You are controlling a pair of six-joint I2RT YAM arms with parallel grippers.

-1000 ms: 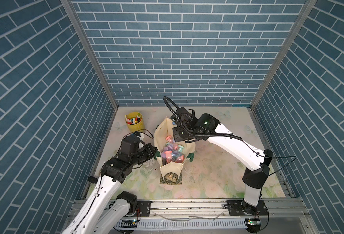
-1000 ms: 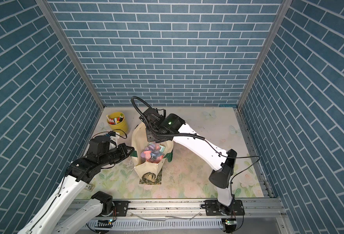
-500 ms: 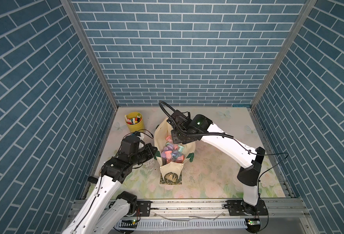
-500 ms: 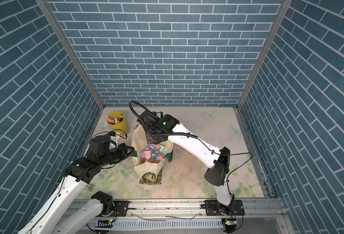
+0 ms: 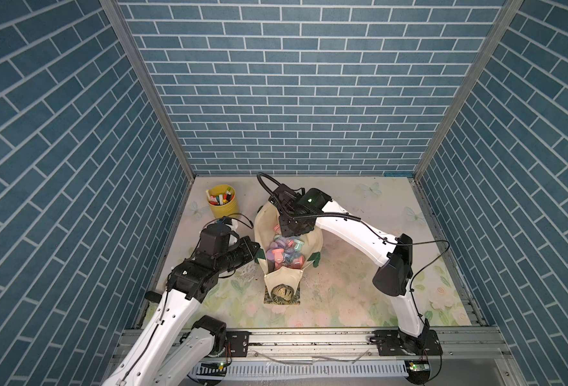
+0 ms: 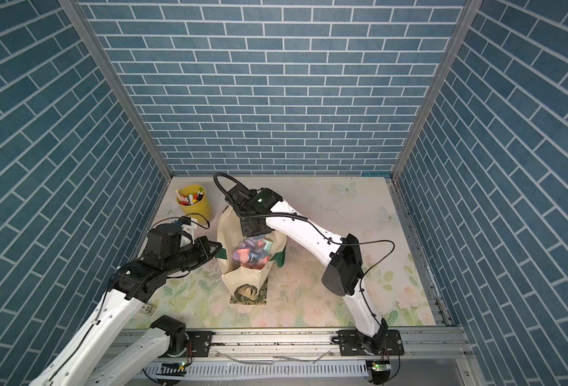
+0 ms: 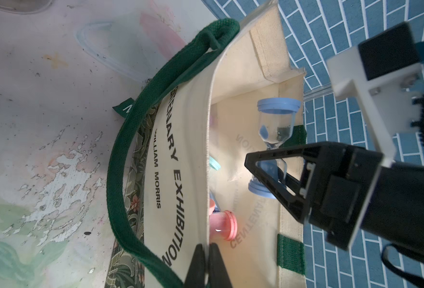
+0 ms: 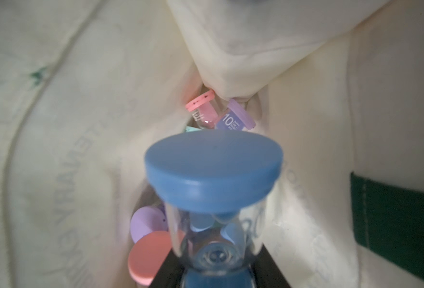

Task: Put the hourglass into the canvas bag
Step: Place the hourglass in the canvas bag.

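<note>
The cream canvas bag (image 5: 263,230) (image 6: 226,230) stands open mid-table, with a green-gold patterned end panel (image 5: 282,294) toward the front. My left gripper (image 7: 208,249) (image 5: 255,249) is shut on the bag's near rim (image 7: 206,149) and holds it open. My right gripper (image 7: 263,163) (image 8: 215,271) is shut on the neck of a blue hourglass (image 7: 277,124) (image 8: 213,169), which hangs inside the bag's mouth. Several pink, purple and teal hourglasses (image 5: 284,252) (image 8: 206,112) lie in the bag below it. In both top views the right wrist hides the held hourglass.
A yellow cup of pens (image 5: 220,202) (image 6: 194,204) stands at the far left, beside the left arm. A clear plastic lid (image 7: 121,49) lies on the floral table mat next to the bag. Blue brick walls close in three sides.
My right gripper has shifted slightly left and lower, taking the blue hourglass deeper into the bag's mouth. The left arm and the bag have not moved.
</note>
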